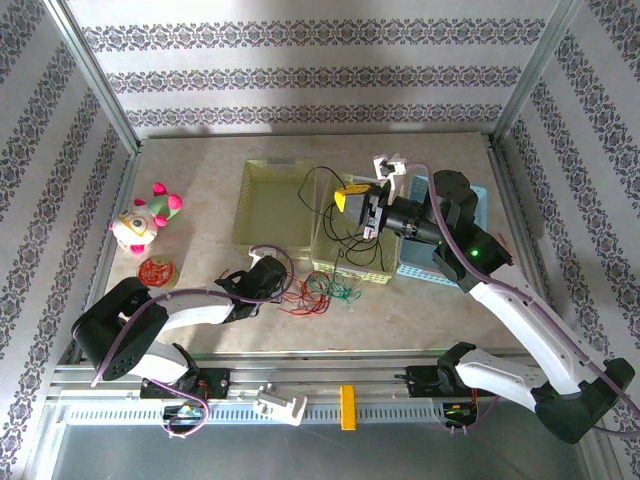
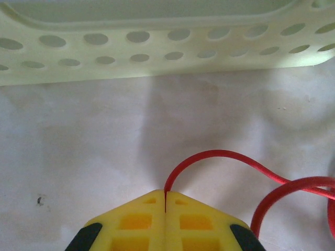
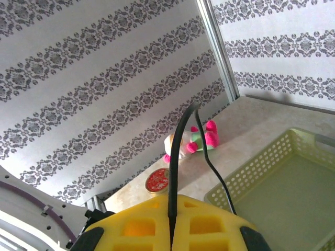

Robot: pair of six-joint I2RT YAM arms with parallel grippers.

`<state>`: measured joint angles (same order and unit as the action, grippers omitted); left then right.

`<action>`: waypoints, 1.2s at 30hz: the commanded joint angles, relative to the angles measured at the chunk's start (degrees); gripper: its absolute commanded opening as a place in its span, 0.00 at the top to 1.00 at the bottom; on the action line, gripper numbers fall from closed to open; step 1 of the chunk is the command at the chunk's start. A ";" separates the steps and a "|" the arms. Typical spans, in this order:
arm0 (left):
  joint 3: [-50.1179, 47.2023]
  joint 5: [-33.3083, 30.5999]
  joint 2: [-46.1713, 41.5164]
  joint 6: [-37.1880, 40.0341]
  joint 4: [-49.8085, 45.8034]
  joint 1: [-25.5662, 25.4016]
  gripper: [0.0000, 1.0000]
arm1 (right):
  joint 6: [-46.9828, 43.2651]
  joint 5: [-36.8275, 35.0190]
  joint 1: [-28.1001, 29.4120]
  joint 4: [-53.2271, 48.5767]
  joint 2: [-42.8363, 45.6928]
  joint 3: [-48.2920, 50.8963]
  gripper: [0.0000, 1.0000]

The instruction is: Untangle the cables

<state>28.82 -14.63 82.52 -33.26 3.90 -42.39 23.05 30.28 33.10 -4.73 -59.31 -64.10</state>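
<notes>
Beige marbled tabletop [image 1: 200,165], damask-striped walls [image 1: 300,40] — left fingers [image 2: 138,219] pinch red cable [image 2: 220,154], right fingers [image 3: 141,227] pinch black cable [image 3: 175,157] aloft.

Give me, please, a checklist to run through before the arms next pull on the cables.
1. Left gripper shut on the thin red cable: ok.
2. Right gripper shut on the thin black cable: ok.
3. Black cable free of the other strands: cannot tell.
4. Red cable separated from the thin green cable: not ok, they overlap on the table.
5. Pale yellow perforated plastic basket apart from the left gripper: ok.
</notes>
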 commanded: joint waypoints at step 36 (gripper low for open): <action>-0.25 -0.14 -0.77 0.12 0.40 -0.81 1.00 | 15.52 -8.44 -14.69 3.93 -28.11 12.70 0.93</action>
<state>28.82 -14.66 82.52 -33.26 3.88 -42.39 35.86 19.70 18.50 -1.54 -85.58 -51.51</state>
